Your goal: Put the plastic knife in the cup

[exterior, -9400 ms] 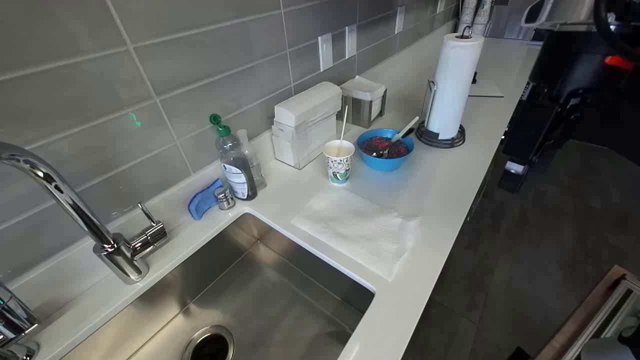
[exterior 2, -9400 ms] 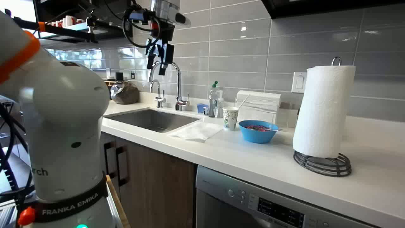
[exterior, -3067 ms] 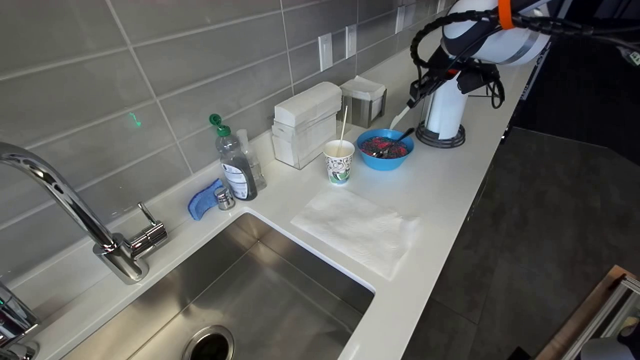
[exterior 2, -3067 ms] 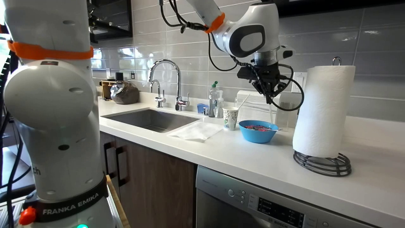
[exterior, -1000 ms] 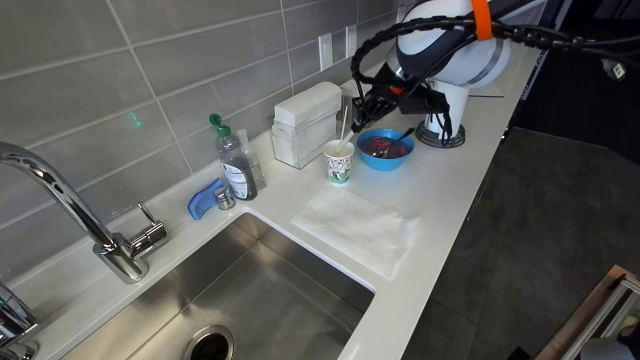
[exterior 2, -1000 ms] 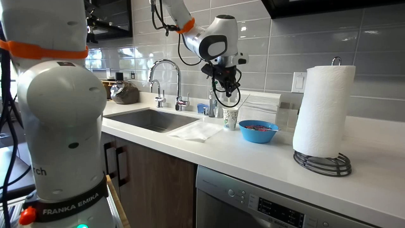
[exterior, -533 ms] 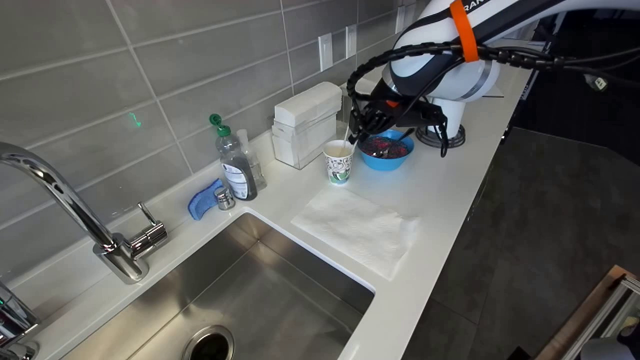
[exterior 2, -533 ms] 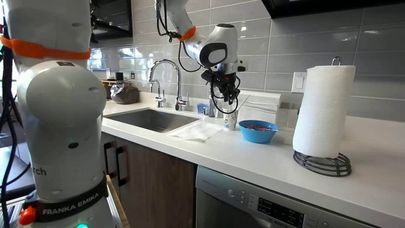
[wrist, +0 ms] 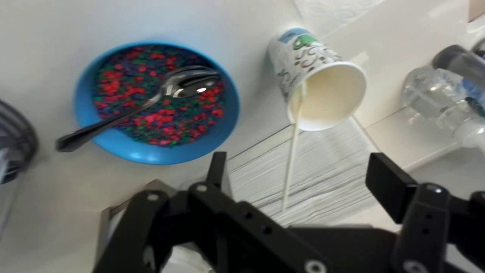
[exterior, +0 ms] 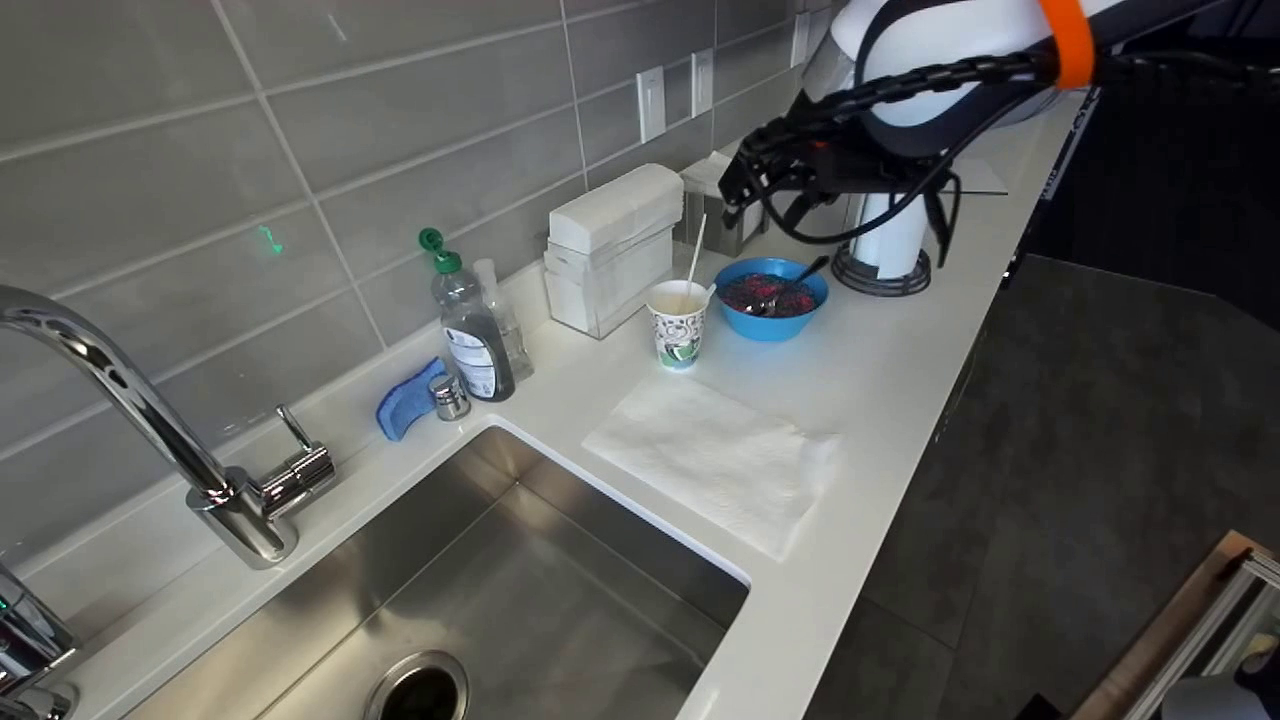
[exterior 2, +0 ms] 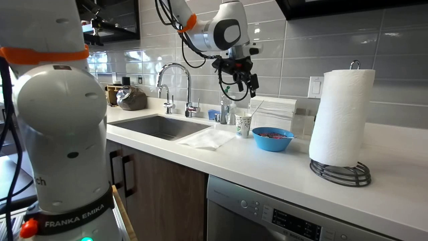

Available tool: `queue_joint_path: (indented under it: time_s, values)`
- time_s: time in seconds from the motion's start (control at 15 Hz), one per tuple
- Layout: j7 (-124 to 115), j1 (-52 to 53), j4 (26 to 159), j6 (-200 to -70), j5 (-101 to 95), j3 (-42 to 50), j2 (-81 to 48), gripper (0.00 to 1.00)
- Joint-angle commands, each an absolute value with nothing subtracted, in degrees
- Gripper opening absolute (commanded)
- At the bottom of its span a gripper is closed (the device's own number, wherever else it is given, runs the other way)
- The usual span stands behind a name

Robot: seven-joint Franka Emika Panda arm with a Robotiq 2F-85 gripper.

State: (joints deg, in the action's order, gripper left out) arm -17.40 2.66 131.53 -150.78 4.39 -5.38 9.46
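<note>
The white patterned cup [exterior: 678, 335] stands upright left of the blue bowl [exterior: 770, 325]; the cup also shows in the wrist view [wrist: 303, 57] and in an exterior view [exterior 2: 243, 126]. A short pale end of the plastic knife [exterior: 711, 291] pokes out at the cup's rim. The rest of the knife is hidden in the cup, and I cannot make it out in the wrist view. A thin pale stick [wrist: 291, 163] also leans out of the cup. My gripper [wrist: 301, 176] is open and empty, above and behind the cup; it shows in an exterior view [exterior 2: 247, 86].
The bowl holds red and dark bits and a spoon [wrist: 113, 119]. A paper towel roll [exterior 2: 342, 117] stands right of the bowl. Stacked paper towels [exterior: 612, 260] are behind the cup. A soap bottle [exterior: 470, 330], a flat paper towel [exterior: 715, 455] and the sink [exterior: 560, 600] are nearby.
The knife went from the bowl, held in my gripper, over and down to the cup. Since half a second ago, my gripper has opened, let go and risen. The pale stick has shifted slightly.
</note>
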Motion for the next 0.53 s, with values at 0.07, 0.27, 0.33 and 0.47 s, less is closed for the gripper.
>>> queue_joint_path:
  time_s: [0.07, 0.27, 0.33, 0.47]
  values:
    - [-28.82, -3.29, 134.05, -131.93, -9.80, -7.56, 21.74, 1.00]
    - [-25.92, -2.88, 132.15, -129.15, -8.14, -6.49, 20.99, 1.00]
    - [-25.93, -3.11, 132.27, -127.56, -8.31, -6.57, 22.19, 1.00]
    - [-26.06, -3.24, 132.54, -127.14, -8.46, -6.70, 22.81, 1.00]
